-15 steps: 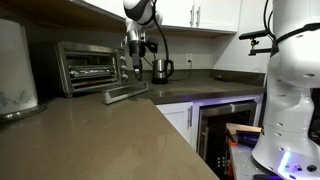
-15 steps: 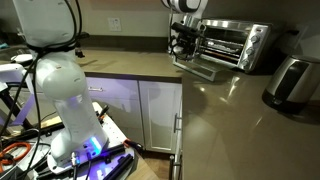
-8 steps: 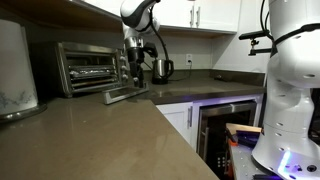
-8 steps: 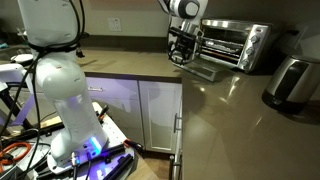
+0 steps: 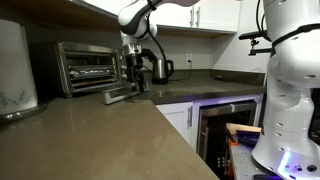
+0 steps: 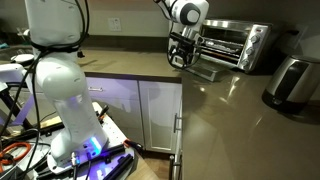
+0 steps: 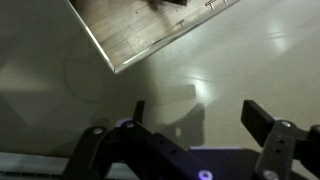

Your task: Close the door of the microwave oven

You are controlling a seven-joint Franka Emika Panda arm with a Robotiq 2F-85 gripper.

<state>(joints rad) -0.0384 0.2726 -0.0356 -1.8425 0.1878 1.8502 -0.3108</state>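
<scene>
Showing end effector (image 7: 197,113) parted, wrist view stands alone.

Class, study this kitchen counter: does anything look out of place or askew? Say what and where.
The door of the microwave oven is folded down flat over the counter, wide open. The open gripper hovers near its corner. Nothing looks spilled or damaged.

The oven (image 5: 88,67) is silver with a dark interior, and its door (image 5: 127,94) is silver-grey. The tabletop (image 5: 110,140) is plain grey-brown, seemingly paler in the dim wrist view. The end effector (image 5: 136,85) is black. The cabinets (image 5: 215,14) are white.
</scene>
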